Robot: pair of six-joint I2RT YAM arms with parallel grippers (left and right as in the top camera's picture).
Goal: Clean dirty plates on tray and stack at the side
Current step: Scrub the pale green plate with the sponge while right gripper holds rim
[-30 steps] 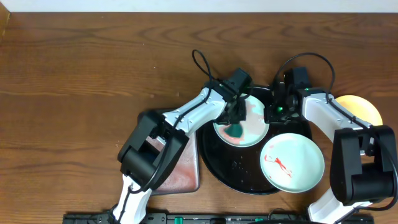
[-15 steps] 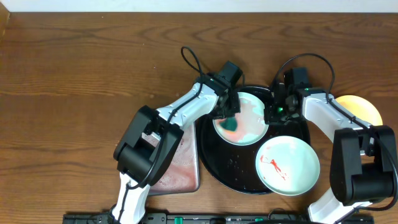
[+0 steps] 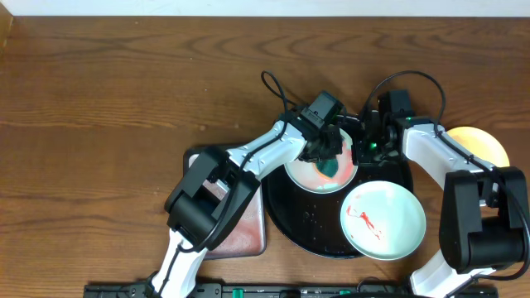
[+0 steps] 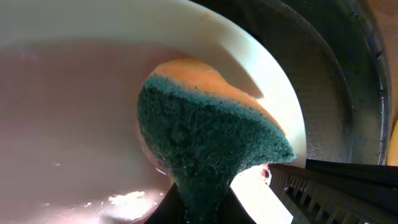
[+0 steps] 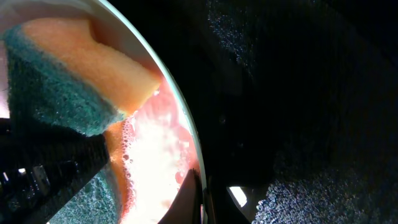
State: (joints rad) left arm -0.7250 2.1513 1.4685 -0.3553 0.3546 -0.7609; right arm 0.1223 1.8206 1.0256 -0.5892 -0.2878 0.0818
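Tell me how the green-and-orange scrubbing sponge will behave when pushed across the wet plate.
The green-and-orange scrubbing sponge is probably soft and floppy: it bends where the left gripper pinches it. It likely slides easily, since the pale round plate looks wet and foamy.

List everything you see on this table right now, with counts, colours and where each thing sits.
table: one, brown wood, under everything
black tray: one, glossy black, centre right
pinkish tray: one, rectangular, dark-rimmed, left of the black tray
scrubbed plate: one, pale with pink soapy film, at the black tray's back
smeared plate: one, mint-white with red smears, black tray's front right
yellow plate: one, pale yellow, on the table right of the black tray
sponge: one, green and orange, on the scrubbed plate
left gripper: shut on the sponge
right gripper: seems to pinch the scrubbed plate's rim
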